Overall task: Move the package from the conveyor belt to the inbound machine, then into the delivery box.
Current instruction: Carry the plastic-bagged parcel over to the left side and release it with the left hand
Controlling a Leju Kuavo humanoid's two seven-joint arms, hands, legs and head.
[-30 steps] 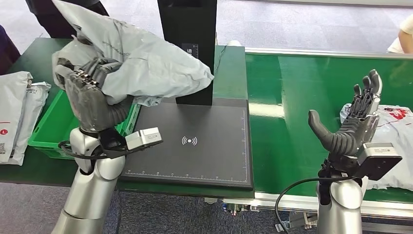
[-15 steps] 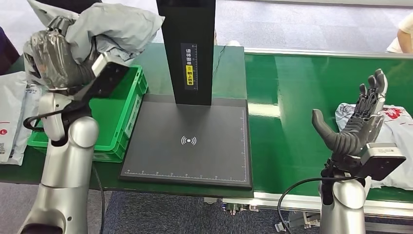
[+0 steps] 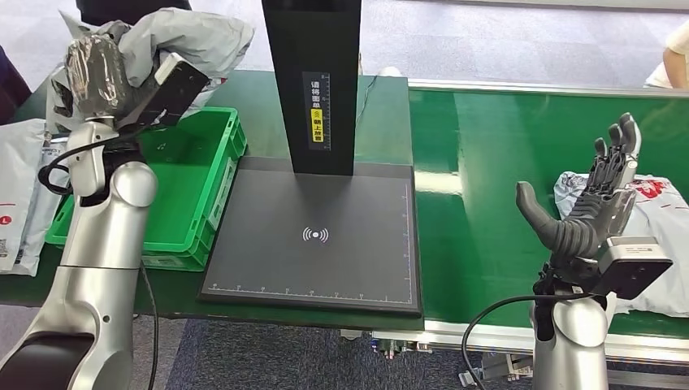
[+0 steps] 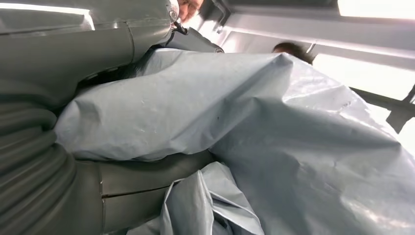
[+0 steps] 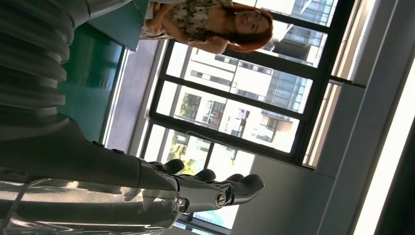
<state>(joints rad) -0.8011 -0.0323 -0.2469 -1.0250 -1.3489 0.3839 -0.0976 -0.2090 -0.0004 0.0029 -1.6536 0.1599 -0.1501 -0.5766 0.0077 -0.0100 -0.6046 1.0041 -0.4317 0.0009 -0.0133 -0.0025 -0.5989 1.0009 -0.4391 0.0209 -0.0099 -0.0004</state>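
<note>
My left hand [image 3: 93,73] is raised high at the far left and grips a crumpled grey plastic package [image 3: 191,36], held above the far end of the green delivery box [image 3: 183,175]. Up close, the package [image 4: 274,142] is pressed between the thumb and fingers [image 4: 54,58] of that hand. The inbound machine is a black scan plate [image 3: 317,236] with a black post [image 3: 315,81] behind it. My right hand [image 3: 589,207] stands open, fingers up, over the green conveyor belt [image 3: 504,154], just left of another grey package [image 3: 650,219] lying on the belt.
Several grey packages [image 3: 24,191] lie on the table left of the delivery box. A person [image 3: 673,57] is at the far right beyond the belt, and another person [image 3: 122,8] stands behind the box. The person [image 5: 205,19] by the belt also appears before tall windows.
My left arm has swung left and upward, carrying the package from above the scan plate to above the delivery box. The right hand has barely moved.
</note>
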